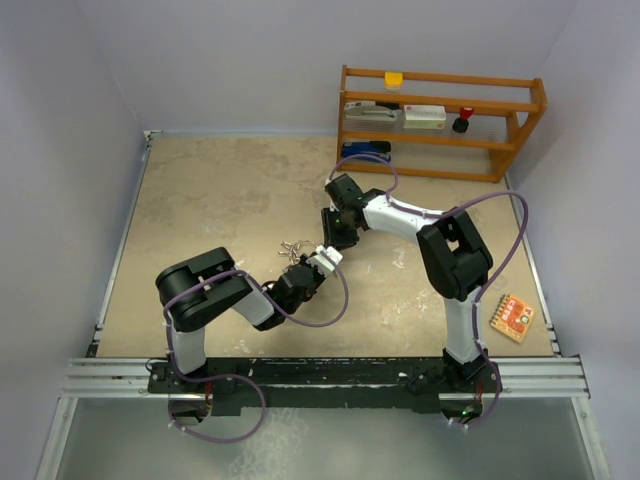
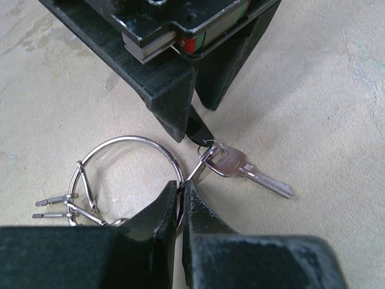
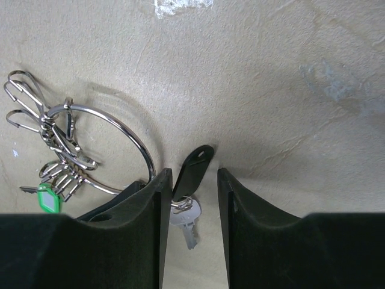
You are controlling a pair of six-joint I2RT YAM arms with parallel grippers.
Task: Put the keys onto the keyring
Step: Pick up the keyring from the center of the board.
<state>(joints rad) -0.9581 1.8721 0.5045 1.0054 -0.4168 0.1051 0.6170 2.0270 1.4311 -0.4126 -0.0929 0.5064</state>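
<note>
The keyring (image 2: pixel 129 139) is a round silver wire ring lying on the beige table. My left gripper (image 2: pixel 182 185) is shut on its wire at the near side. Several small keys and clips hang on the ring's far side, one key with a green head (image 3: pixel 48 197). A loose silver key (image 2: pixel 252 174) lies beside the ring, joined by a small split ring to a black tag (image 3: pixel 192 171). My right gripper (image 3: pixel 194 174) is open with its jaws on either side of that tag, which leans against the left finger. In the top view both grippers (image 1: pixel 318 262) (image 1: pixel 335 240) meet at mid-table.
A wooden shelf (image 1: pixel 440 120) with small items stands at the back right. An orange card (image 1: pixel 512 317) lies near the right arm's base. White walls enclose the table on three sides.
</note>
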